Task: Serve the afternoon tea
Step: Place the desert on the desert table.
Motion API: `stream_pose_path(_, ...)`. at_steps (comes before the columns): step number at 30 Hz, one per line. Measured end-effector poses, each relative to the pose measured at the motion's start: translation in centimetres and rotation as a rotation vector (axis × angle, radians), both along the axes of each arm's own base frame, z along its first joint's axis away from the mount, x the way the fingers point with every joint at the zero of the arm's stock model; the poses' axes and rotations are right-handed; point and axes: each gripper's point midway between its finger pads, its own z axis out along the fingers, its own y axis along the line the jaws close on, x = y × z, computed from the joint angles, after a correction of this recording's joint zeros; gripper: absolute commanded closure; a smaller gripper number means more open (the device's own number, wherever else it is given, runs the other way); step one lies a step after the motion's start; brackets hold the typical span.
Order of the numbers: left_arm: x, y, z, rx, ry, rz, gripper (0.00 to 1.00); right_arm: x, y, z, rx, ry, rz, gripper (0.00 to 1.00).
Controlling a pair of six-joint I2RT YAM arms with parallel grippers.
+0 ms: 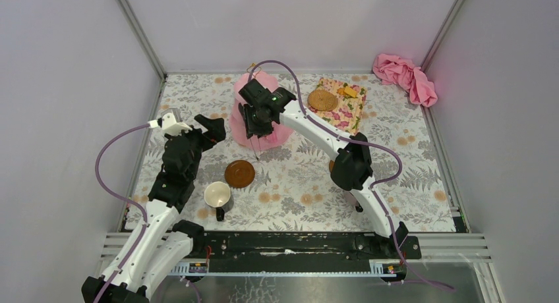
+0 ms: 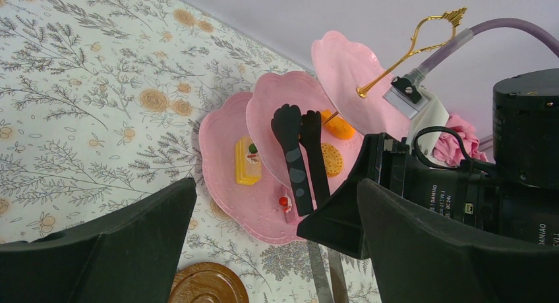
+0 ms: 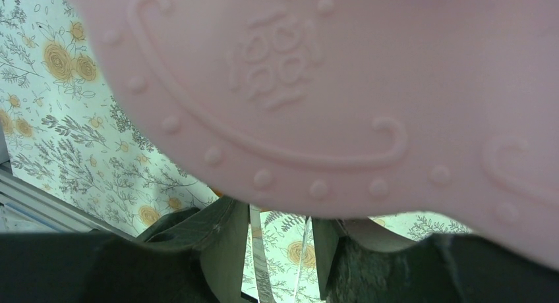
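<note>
Top view: pink three-tier cake stand (image 2: pixel 214 145) is standing at upper centre of the floral table (image 1: pixel 395 178). Right gripper (image 1: pixel 254 122) is hanging directly over it, jaws clenched around the slim black tongs (image 2: pixel 294 165). In the left wrist view, the tongs' paw-shaped tips are reaching over the middle tier, just beside a round yellow biscuit (image 2: pixel 331 159). An orange biscuit (image 2: pixel 339 127) is lying a little above that. A yellow block biscuit (image 2: pixel 248 161) is sitting on the bottom tier. The right wrist view is showing mostly the pink upper face of a tier, very close. Left gripper (image 1: pixel 212 126) is hovering just left of the stand, jaws spread wide and holding nothing. One brown saucer (image 1: pixel 239 174) is lying below the stand at centre frame, with the white mug (image 1: pixel 217 195) near its lower left. A woven coaster (image 1: pixel 322 100) is resting on a flowered mat (image 1: pixel 349 112), upper right of the stand. The pink cloth (image 1: pixel 405 78) is lying bunched in the upper right corner.
</note>
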Motion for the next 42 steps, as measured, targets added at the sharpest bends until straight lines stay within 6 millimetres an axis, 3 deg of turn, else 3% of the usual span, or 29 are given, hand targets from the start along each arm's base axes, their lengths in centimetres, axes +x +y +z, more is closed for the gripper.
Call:
stream_pose_path(16, 0.0, 0.0, 0.0, 0.0, 0.001, 0.0, 0.0, 0.1, 0.2, -0.4, 0.006, 0.0, 0.003, 0.56)
stream_pose_path(29, 0.1, 0.0, -0.1, 0.001, 0.005, 0.0, 0.0, -0.1, 0.0, -1.8, -0.011, 0.013, 0.01, 0.55)
stream_pose_path(42, 0.1, 0.0, -0.1, 0.001, 0.005, 0.0, 0.0, -0.5, -0.5, -1.1, -0.006, 0.001, 0.013, 0.56)
